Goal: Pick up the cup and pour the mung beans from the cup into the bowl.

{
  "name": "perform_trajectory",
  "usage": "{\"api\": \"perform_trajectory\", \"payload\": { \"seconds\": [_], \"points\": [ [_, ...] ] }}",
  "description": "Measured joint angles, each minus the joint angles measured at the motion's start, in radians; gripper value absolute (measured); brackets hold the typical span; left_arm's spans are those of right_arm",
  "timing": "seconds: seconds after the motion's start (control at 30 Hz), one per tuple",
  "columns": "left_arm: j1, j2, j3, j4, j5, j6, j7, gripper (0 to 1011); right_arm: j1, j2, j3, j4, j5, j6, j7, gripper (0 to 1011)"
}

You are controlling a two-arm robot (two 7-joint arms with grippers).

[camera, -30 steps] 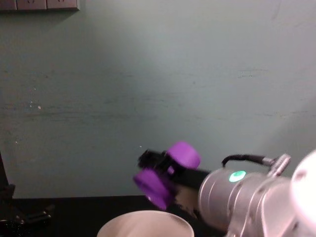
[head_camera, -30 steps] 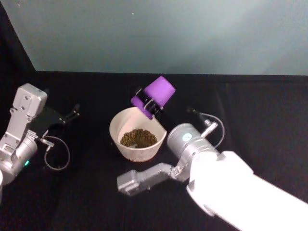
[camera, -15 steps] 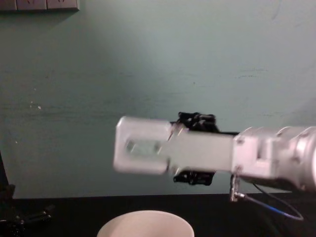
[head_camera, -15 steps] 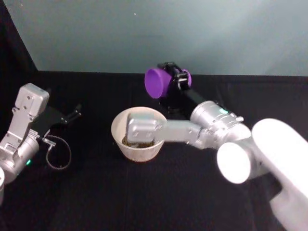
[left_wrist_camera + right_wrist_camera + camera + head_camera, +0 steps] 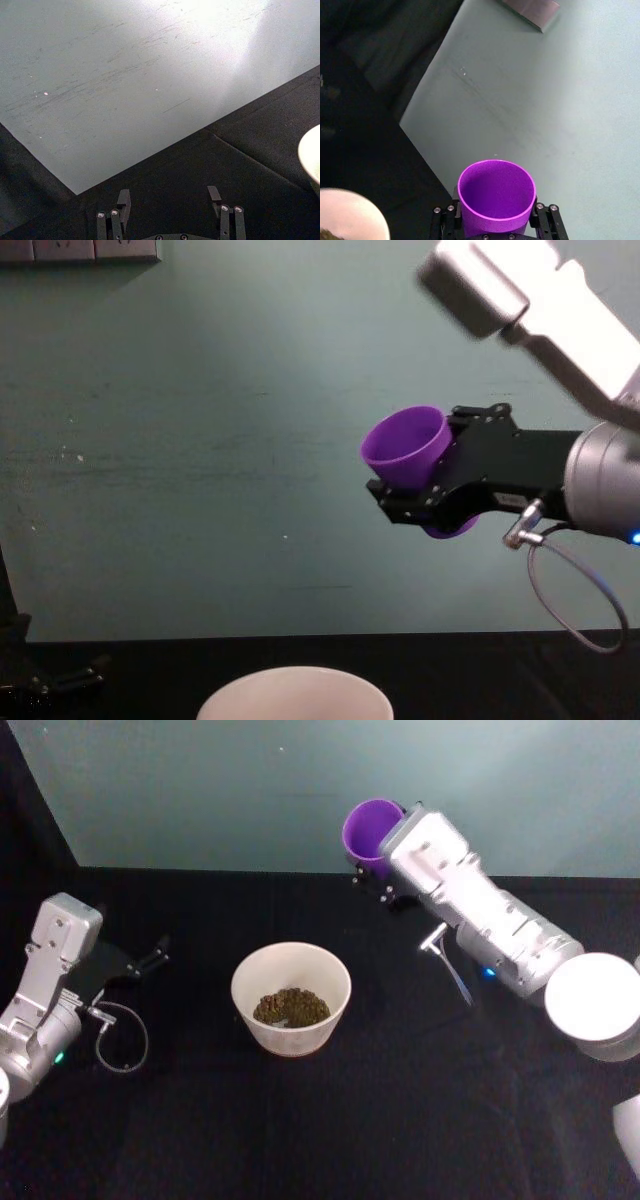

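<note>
Cup [image 5: 372, 832] is now turned back mouth-up, held in the air at about 1 o'clock from the bowl [image 5: 240, 982] and well apart from it; a second ago it hung tipped over the bowl's far rim. Right wrist view: cup interior bare, no beans seen. Mung beans [image 5: 290, 1007] lie heaped in the bowl. Right gripper [image 5: 495, 212] is clamped on the cup's lower wall. Judgement: pour complete, arm retreating. Left gripper [image 5: 168, 197] is parked at 9 o'clock above the desk [image 5: 300, 1120], jaws wide, nothing held.

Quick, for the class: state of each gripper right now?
Left gripper: open, holding nothing.
Right gripper: closed on the cup, held up beyond the bowl.
</note>
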Motion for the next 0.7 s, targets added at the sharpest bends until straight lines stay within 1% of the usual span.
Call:
{"api": "perform_trajectory", "payload": {
  "seconds": [0.07, 0.1, 0.13, 0.17, 0.3, 0.33, 0.37, 0.4, 0.43, 0.53, 0.57, 0.7],
  "points": [
    [0.000, 0.000, 0.000, 0.000, 0.000, 0.000, 0.000, 1000, -0.002, -0.008, 0.020, 0.003, 0.046, 0.008, 0.013, 731],
    [0.000, 0.000, 0.000, 0.000, 0.000, 0.000, 0.000, 1000, -0.005, -0.015, 0.038, 0.011, 0.088, 0.017, 0.028, 731],
    [0.000, 0.000, 0.000, 0.000, 0.000, 0.000, 0.000, 1000, -0.006, -0.018, 0.046, 0.017, 0.105, 0.020, 0.032, 731],
    [0.000, 0.000, 0.000, 0.000, 0.000, 0.000, 0.000, 1000, -0.009, -0.024, 0.059, 0.031, 0.136, 0.024, 0.037, 731],
    [0.000, 0.000, 0.000, 0.000, 0.000, 0.000, 0.000, 1000, -0.017, -0.039, 0.085, 0.070, 0.194, 0.025, 0.039, 731],
    [0.000, 0.000, 0.000, 0.000, 0.000, 0.000, 0.000, 1000, -0.024, -0.049, 0.101, 0.096, 0.231, 0.016, 0.040, 731],
    [0.000, 0.000, 0.000, 0.000, 0.000, 0.000, 0.000, 1000, -0.028, -0.055, 0.109, 0.110, 0.250, 0.009, 0.041, 731],
    [0.000, 0.000, 0.000, 0.000, 0.000, 0.000, 0.000, 1000, -0.033, -0.062, 0.122, 0.133, 0.283, -0.004, 0.043, 731],
    [0.000, 0.000, 0.000, 0.000, 0.000, 0.000, 0.000, 1000, -0.037, -0.065, 0.130, 0.146, 0.303, -0.013, 0.046, 731],
    [0.000, 0.000, 0.000, 0.000, 0.000, 0.000, 0.000, 1000, -0.046, -0.074, 0.145, 0.173, 0.343, -0.028, 0.050, 731],
    [0.000, 0.000, 0.000, 0.000, 0.000, 0.000, 0.000, 1000, -0.052, -0.078, 0.151, 0.186, 0.364, -0.032, 0.051, 731],
    [0.000, 0.000, 0.000, 0.000, 0.000, 0.000, 0.000, 1000, -0.069, -0.085, 0.159, 0.205, 0.399, -0.027, 0.050, 731]
  ]
}}
